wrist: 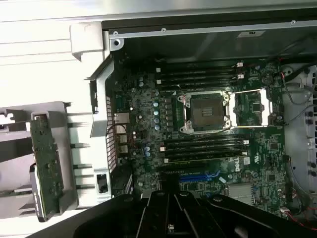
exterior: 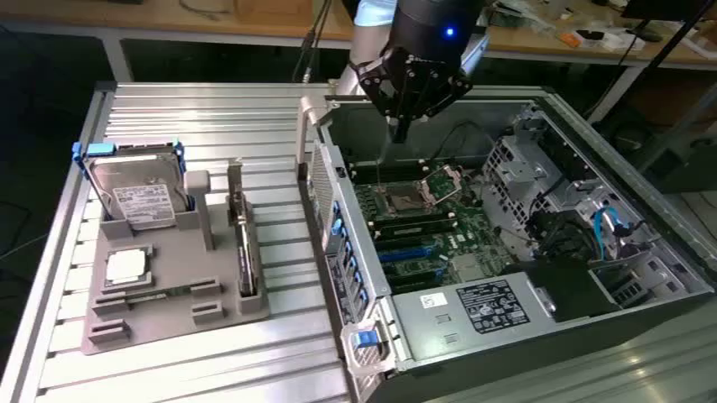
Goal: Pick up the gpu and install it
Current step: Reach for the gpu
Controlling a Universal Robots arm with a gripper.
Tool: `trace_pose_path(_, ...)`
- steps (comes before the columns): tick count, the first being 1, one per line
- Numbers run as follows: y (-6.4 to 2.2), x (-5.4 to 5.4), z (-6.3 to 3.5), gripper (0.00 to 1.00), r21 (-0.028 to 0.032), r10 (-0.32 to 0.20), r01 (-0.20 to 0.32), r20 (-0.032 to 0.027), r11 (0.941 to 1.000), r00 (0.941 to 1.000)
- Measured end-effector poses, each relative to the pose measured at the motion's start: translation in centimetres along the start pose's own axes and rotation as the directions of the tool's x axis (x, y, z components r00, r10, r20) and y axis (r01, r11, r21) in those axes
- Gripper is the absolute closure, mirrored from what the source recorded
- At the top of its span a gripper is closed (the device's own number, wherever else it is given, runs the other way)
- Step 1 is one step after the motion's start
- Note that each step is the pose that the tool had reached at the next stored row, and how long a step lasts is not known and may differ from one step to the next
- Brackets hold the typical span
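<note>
Green card first: the gpu [exterior: 243, 245] stands on its edge in a slot of the grey holder [exterior: 168, 315], out at roughly 8 o'clock in the exterior view, well apart from the arm. Silver hard drive [exterior: 137, 200] stands in the same holder, around 10 o'clock from the gpu. The gripper [exterior: 398, 133] hangs at about 12 o'clock over the open computer case [exterior: 327, 180]. Its tips are pinched together with nothing between them, pointing down toward the motherboard [exterior: 431, 231] near the CPU socket [exterior: 400, 200]. Card isn't picked up yet.
</note>
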State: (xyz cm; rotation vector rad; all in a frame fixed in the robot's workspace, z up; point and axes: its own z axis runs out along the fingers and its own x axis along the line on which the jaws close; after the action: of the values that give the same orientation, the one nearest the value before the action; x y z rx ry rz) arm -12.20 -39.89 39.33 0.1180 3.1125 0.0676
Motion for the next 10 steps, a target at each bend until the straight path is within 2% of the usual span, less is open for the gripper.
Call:
trace_pose_path(2, -0.07, 1.0, -0.03, 0.89, -0.0001, 0.0, 0.0, 0.0012, 1.0, 1.0)
trace_pose_path(10, -0.21, 2.8, -0.08, 0.89, -0.0002, 0.0, 0.0, 0.0028, 1.0, 1.0)
